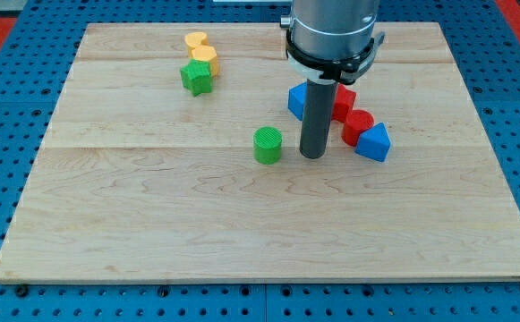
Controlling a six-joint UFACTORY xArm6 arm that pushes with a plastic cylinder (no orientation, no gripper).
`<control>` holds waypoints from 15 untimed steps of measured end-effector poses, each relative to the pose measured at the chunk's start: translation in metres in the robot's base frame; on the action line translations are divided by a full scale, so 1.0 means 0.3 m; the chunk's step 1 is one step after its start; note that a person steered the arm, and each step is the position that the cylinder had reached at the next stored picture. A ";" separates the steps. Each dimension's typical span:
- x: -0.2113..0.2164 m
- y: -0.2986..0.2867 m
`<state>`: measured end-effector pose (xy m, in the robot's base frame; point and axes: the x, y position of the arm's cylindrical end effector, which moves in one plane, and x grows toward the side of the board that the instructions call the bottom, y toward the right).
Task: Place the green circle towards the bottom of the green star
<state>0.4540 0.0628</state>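
1. Green circle, a short green cylinder block [268, 145], sits near the middle of the light wooden table [242, 233], slightly toward the view's top.
2. My tip [312, 156], the lower end of the straight dark rod, rests on the table just beside the green circle, on its right in the view, with a narrow gap between them.
3. As a plain rod, the tool has no parts to spread or press together, and it pinches nothing.
4. Green star-shaped block [197, 78] lies well apart from the green circle, up and to the view's left.
5. Two yellow blocks [200, 52] of unclear shape sit touching the green star's top edge.
6. Left of the rod, a blue block [297, 100] is partly hidden behind it; right of the rod, two red blocks [349, 114] run down toward a blue triangular block [373, 142] at the view's right.
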 end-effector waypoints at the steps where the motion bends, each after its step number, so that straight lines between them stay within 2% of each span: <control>1: -0.002 -0.025; 3: -0.030 -0.264; 4: -0.001 -0.275; 5: 0.214 -0.347; 7: 0.221 -0.350; 10: 0.004 -0.319; 11: -0.127 -0.337; 12: -0.177 -0.337; 14: -0.050 -0.320; 15: -0.052 -0.341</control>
<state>0.4384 -0.0395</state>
